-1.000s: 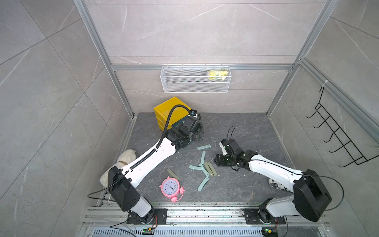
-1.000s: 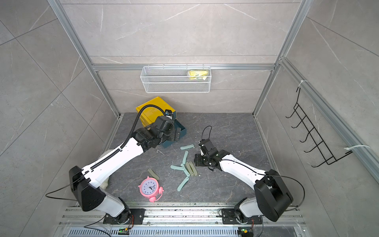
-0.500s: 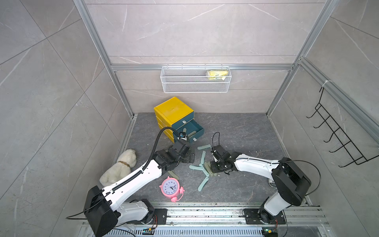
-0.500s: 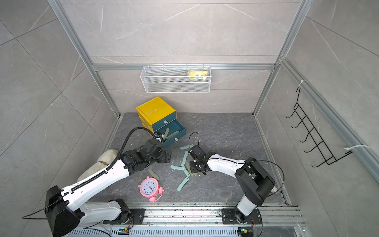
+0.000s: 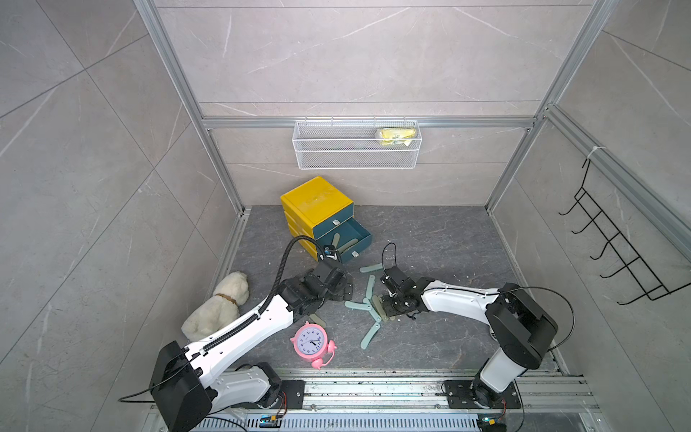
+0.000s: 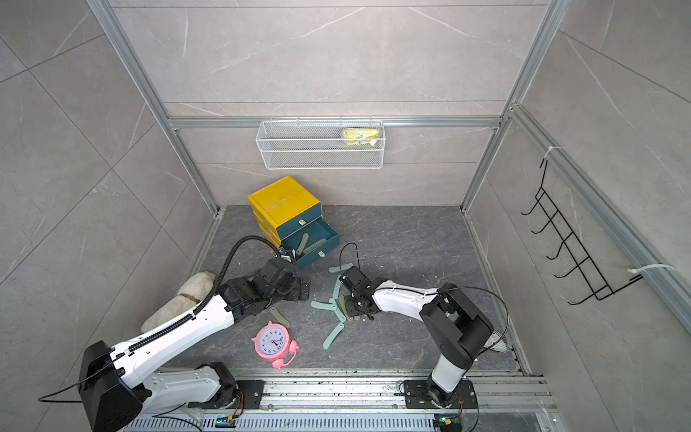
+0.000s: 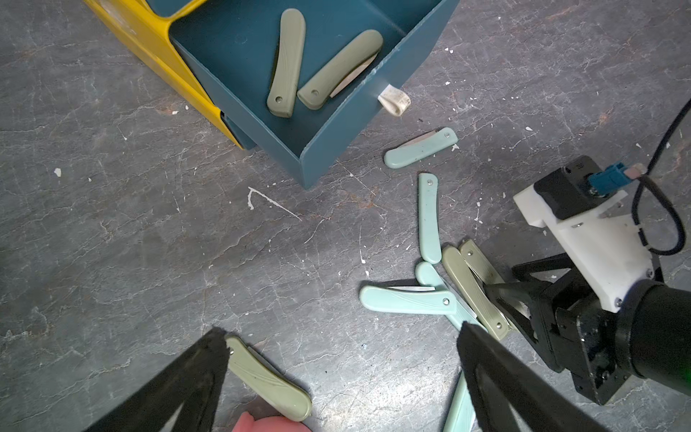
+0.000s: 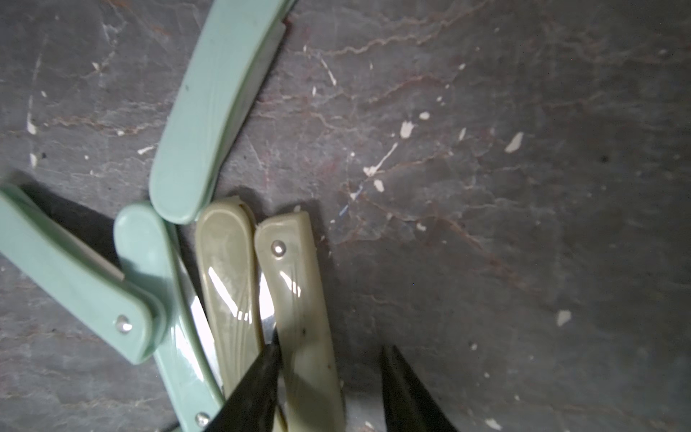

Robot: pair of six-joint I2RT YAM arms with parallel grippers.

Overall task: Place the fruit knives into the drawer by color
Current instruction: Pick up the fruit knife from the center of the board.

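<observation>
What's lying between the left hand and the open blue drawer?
Folded mint knives: in the left wrist view the grey floor between the left hand and the open blue drawer has some of them, along with white flecks.

Left hand [image 7: 342, 336] raised, spread wide; right hand [image 8: 332, 348] low, half-spread, pointed downward.

Teal drawer [image 7: 329, 149] pulled open; two folded olive knives [image 7: 286, 63] inside, forming V; five mint knives [image 7: 428, 217] folded, scattered on floor nearby; olive pair [image 8: 228, 284] side by side, touching them; lone olive knife [image 7: 267, 377] apart.
</observation>
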